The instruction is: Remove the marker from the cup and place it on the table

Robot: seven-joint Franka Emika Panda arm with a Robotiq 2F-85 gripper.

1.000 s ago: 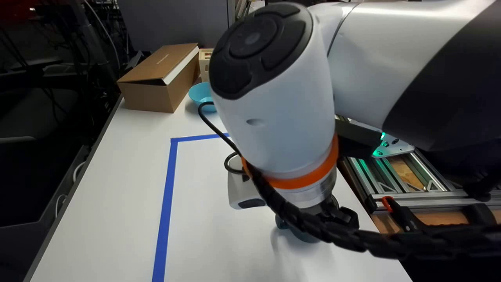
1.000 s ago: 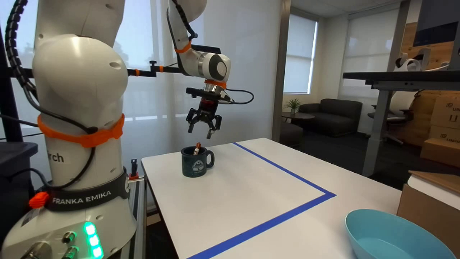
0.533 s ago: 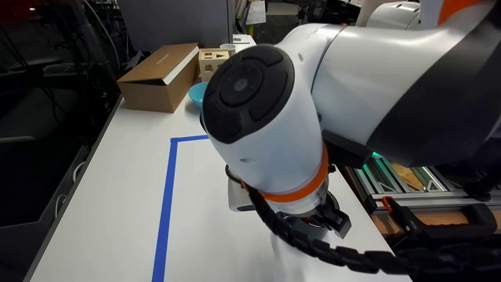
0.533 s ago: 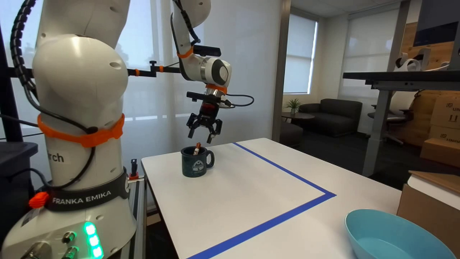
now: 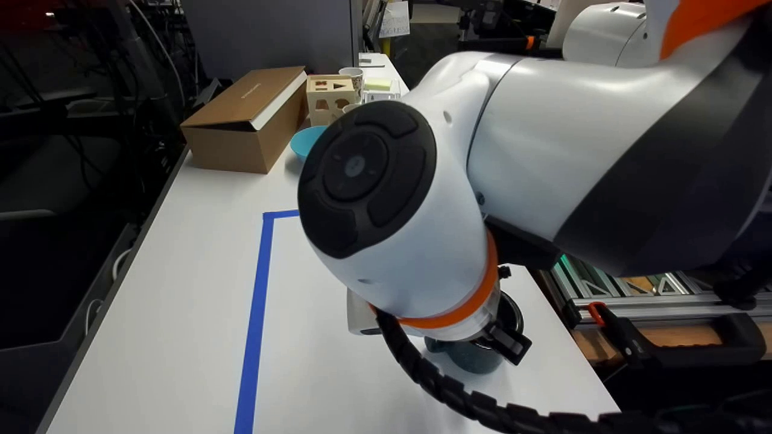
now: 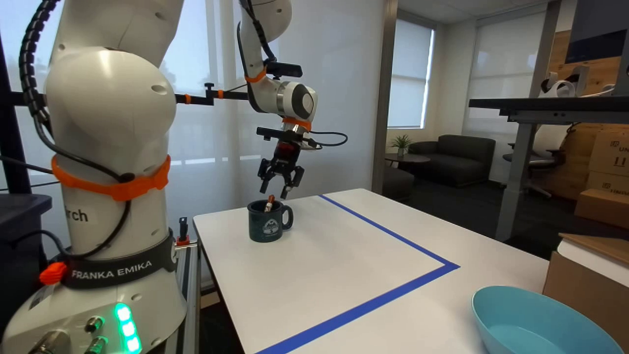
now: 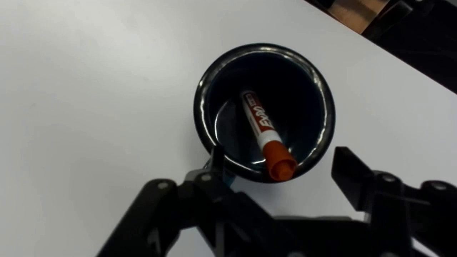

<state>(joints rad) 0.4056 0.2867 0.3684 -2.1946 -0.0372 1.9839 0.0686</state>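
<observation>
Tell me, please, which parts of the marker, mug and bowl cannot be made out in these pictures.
Marker: in an exterior view, lower end hidden by the mug.
Mug handle: in the wrist view, mostly hidden by the hand.
Mug badge: in an exterior view, details too small to make out.
Bowl: in an exterior view, cut off by the bottom edge.

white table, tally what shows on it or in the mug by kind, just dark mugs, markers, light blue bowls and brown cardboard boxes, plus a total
Dark mug: 1
Marker, in the mug: 1
Light blue bowl: 1
Brown cardboard box: 1
Total: 4
</observation>
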